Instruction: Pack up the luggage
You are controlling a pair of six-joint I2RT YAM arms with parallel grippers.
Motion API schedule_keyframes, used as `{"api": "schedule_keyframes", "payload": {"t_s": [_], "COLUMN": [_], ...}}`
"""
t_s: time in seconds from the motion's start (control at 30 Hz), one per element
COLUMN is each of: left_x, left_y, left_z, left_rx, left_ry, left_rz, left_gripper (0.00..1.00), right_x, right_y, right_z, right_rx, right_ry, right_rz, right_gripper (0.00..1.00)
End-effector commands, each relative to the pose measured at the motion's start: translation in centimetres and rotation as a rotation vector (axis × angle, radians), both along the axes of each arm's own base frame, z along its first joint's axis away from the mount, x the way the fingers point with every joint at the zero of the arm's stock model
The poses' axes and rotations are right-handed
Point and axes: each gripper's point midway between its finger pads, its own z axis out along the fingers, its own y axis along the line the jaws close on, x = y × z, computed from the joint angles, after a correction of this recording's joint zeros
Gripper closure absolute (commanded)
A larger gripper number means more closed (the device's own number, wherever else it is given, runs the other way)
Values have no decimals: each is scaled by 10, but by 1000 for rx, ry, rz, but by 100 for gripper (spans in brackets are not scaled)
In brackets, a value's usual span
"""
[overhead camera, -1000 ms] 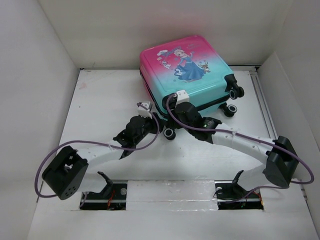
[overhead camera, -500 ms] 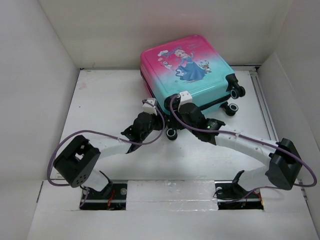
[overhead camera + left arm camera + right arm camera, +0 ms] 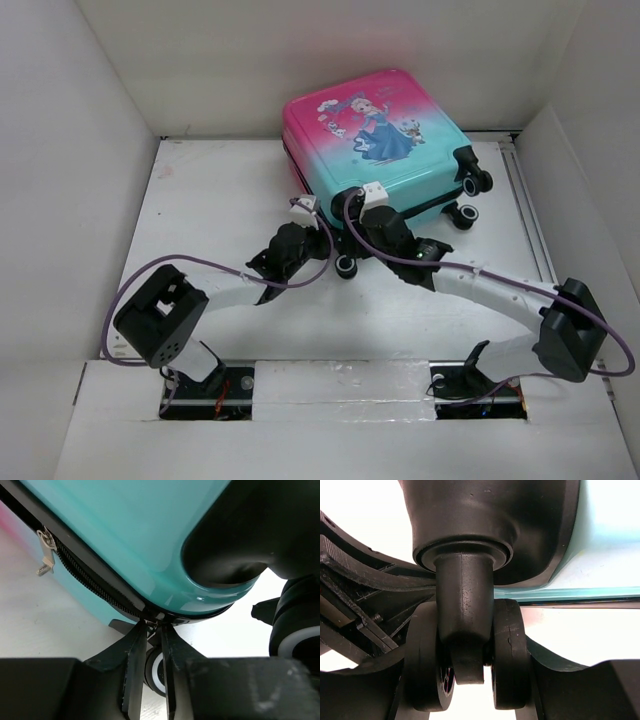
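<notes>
Your luggage [image 3: 385, 150] lies shut and flat at the far middle of the counter [image 3: 220, 200], print side up, with both arms at its near edge. In the overhead view the arm bodies cover both sets of fingertips, so you must rely on the wrist views. The left end effector [image 3: 154, 627] is almost closed, with only a thin slit between its fingers [image 3: 134, 665]. The tips meet the black zipper trim [image 3: 90, 575] at the teal corner. You cannot tell whether anything is pinched there, since the contact spot is dark and tiny. A silver zipper pull [image 3: 45, 555] hangs free, well to the side. The right end effector [image 3: 465, 672] is spread wide around a caster wheel [image 3: 506, 655], with a finger lying against each outer face. Its fingertips are hidden by the wheel.
</notes>
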Motion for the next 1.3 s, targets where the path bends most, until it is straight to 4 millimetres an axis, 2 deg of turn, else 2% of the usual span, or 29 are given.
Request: {"api": "schedule_keyframes", "payload": {"t_s": [0.0,0.03,0.07,0.1,0.13,0.17,0.23,0.27,0.33,0.4,0.43,0.47,0.5,0.53,0.6,0.63,0.67,0.77,0.8,0.83,0.93,1.03,1.13,1.17,1.2,1.27], "left_x": [17,18,20,19,22,26,30,32,33,34,33,33,30,32,30,33,32,30,28,29,31,38,45,46,42,38], "left_y": [-9,-6,-7,-6,-9,-8,-3,3,8,14,17,19,29,38,53,63,68,84,85,91,100,118,141,141,142,142], "left_z": [29,26,24,21,21,21,21,18,17,22,16,21,6,10,0,4,0,3,-1,0,3,-5,-14,-11,-14,5], "left_rx": [-72,-61,-44,-36,-36,-26,-19,-4,18,30,60,53,94,88,76,70,90,102,116,125,153,163,155,111,112,48], "left_ry": [-86,-81,-80,-71,-71,-80,-85,-80,-81,-91,-77,-88,-69,-75,-43,-48,-35,-39,-26,-30,-25,31,89,99,104,64], "left_rz": [14,31,29,29,29,40,76,109,131,151,156,167,186,207,241,264,279,349,349,379,425,504,593,598,590,583], "left_gripper": [86,77,73,71,71,81,97,100,100,100,100,100,100,100,100,100,100,100,100,100,100,100,100,100,95,71], "right_x": [-1,-3,-4,-4,-5,-6,-8,-8,-9,-8,-11,-8,-11,-10,-14,-16,-19,-26,-28,-33,-38,-47,-59,-62,-63,-65], "right_y": [32,33,35,34,33,33,30,30,22,12,9,5,4,-1,-8,-11,-14,-18,-19,-19,-20,-14,0,9,14,25], "right_z": [108,107,107,103,110,105,113,109,115,104,106,100,101,96,94,87,95,87,92,81,86,84,85,80,78,76], "right_rx": [300,295,298,291,307,300,314,308,315,297,310,301,306,299,295,283,299,270,280,256,256,260,268,247,246,237], "right_ry": [-211,-212,-209,-203,-217,-211,-224,-218,-236,-229,-229,-224,-224,-220,-221,-210,-224,-215,-224,-199,-212,-205,-192,-184,-182,-170], "right_rz": [89,105,115,115,115,115,115,115,91,68,65,53,62,51,42,42,42,71,72,82,97,130,192,219,229,249], "right_gripper": [100,100,100,100,100,100,100,100,100,100,100,100,100,100,100,100,100,100,100,100,100,100,100,100,100,100]}}
